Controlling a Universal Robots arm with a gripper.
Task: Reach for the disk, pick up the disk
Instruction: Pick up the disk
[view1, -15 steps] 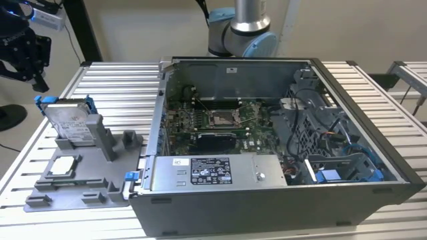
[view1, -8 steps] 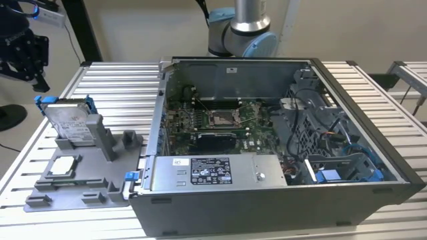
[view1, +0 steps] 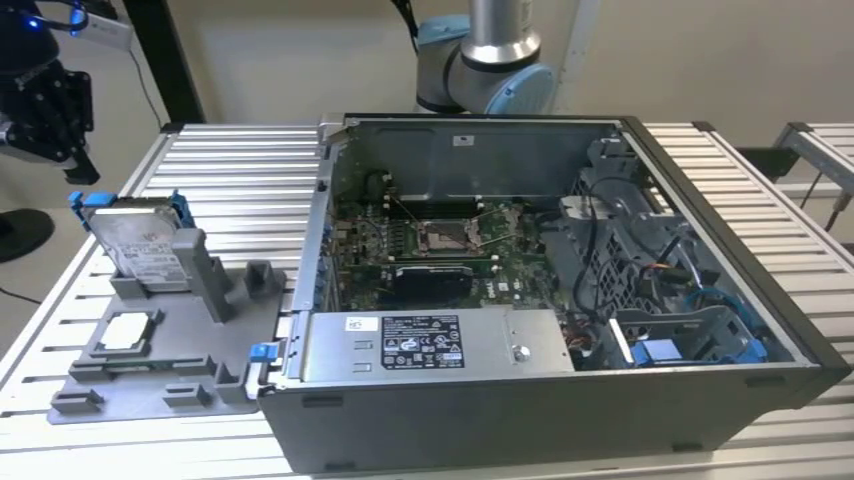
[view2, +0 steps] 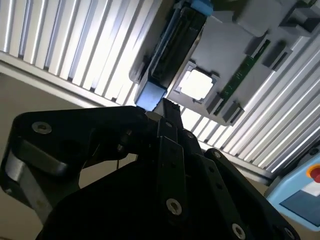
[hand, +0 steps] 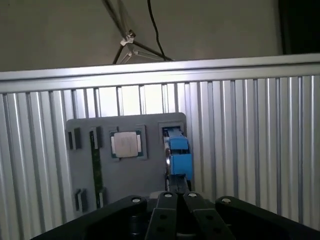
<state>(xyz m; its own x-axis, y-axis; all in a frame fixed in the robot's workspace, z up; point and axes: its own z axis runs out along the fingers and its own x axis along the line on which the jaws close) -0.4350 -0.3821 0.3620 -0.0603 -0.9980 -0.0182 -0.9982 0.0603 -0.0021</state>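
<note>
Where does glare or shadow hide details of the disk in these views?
Second wrist view: the table slats glare white, the disk is a dark edge, the end effector a black silhouette. First wrist view: even light, the disk shows its blue frame clearly. Exterior view: soft even light, the disk label visible.

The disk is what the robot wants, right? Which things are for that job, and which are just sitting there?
For the job:
the disk, standing upright in the grey holder
the gripper, close to the disk, not holding it

Just sitting there:
the square chip
the open computer case
the slatted table
</note>
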